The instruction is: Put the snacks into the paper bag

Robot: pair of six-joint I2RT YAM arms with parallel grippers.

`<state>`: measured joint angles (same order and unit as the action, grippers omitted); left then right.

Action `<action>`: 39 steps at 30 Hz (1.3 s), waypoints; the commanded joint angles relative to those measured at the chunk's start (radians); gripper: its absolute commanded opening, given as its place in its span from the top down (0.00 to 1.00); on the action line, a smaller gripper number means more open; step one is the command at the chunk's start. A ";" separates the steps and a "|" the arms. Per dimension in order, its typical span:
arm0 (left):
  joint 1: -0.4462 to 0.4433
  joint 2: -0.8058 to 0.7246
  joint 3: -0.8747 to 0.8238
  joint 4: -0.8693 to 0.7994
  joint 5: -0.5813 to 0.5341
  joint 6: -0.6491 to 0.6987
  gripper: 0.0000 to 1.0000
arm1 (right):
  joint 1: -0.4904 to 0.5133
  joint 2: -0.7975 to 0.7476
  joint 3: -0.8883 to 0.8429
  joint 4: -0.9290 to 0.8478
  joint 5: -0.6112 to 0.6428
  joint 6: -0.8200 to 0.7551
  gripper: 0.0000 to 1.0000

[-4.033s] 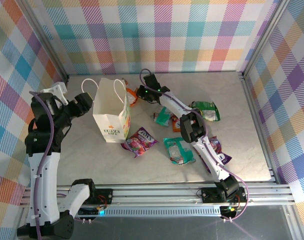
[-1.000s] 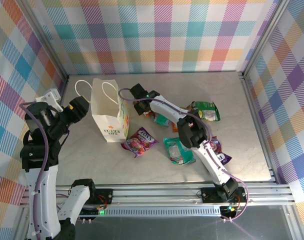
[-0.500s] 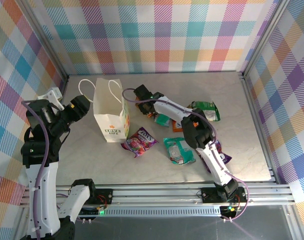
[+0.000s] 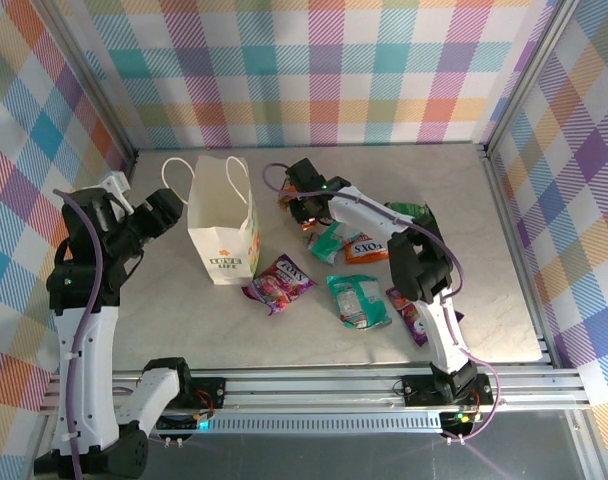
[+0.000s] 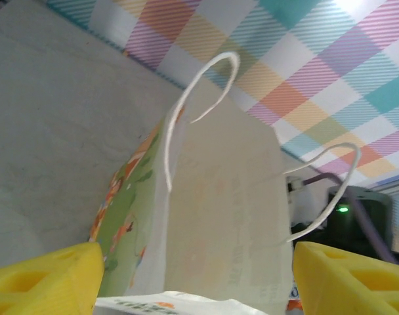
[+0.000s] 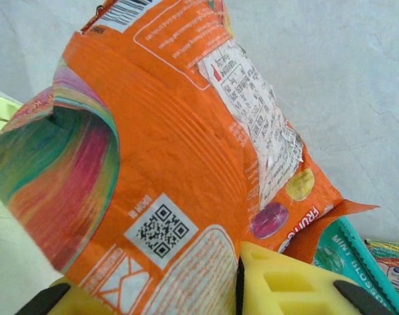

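White paper gift bag with cord handles stands upright on grey desk, mouth up. Left hand sits just beside the bag's left side, fingers spread wide. Right hand is near the bag's right side, clamped on crinkled orange snack packet.
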<state>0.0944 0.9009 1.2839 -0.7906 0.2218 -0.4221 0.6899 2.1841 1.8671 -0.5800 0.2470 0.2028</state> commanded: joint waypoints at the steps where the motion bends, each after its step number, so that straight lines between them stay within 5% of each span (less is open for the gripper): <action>1: 0.008 0.042 0.040 -0.060 -0.013 0.042 0.25 | -0.005 -0.092 -0.020 0.046 -0.048 0.028 0.69; 17: 0.008 0.173 0.069 0.042 0.057 0.070 0.40 | -0.012 -0.391 -0.139 0.101 -0.072 0.026 0.68; 39: 0.009 0.224 0.000 0.165 0.066 0.015 0.71 | -0.012 -0.738 -0.281 0.171 -0.260 0.059 0.71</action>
<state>0.0944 1.1194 1.3006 -0.6514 0.2722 -0.3901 0.6853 1.4643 1.6009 -0.4480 0.0135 0.2539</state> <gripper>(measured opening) 0.305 0.290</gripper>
